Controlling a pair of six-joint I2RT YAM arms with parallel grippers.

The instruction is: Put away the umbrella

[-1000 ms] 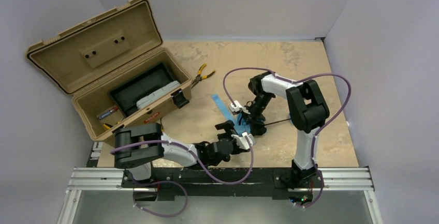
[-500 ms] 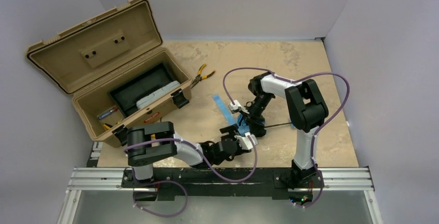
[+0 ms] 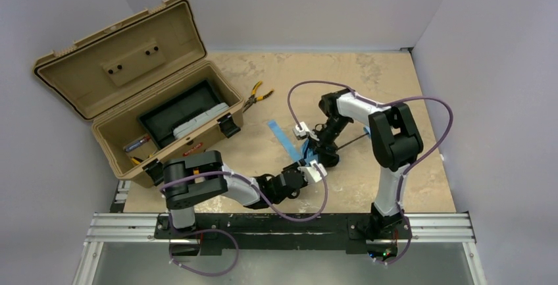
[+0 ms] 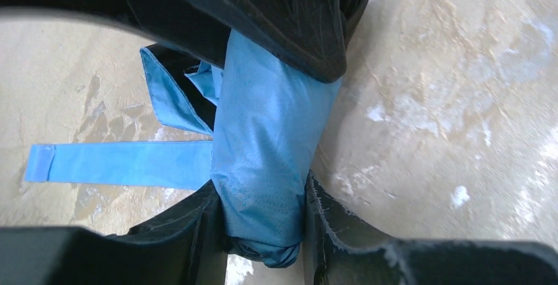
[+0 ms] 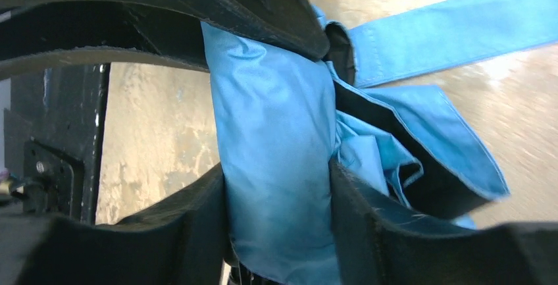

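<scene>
The umbrella [image 4: 263, 140] is a crumpled, folded sky-blue fabric bundle.

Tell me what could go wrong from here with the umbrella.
1. The left gripper and right gripper clamp the same small bundle of the umbrella close together. If they pull apart, the fabric may slip or tear.
2. The loose strap trails on the table and could snag on the rim of the open toolbox.
3. The thin black shaft sticks out sideways and may catch on the way in.
</scene>
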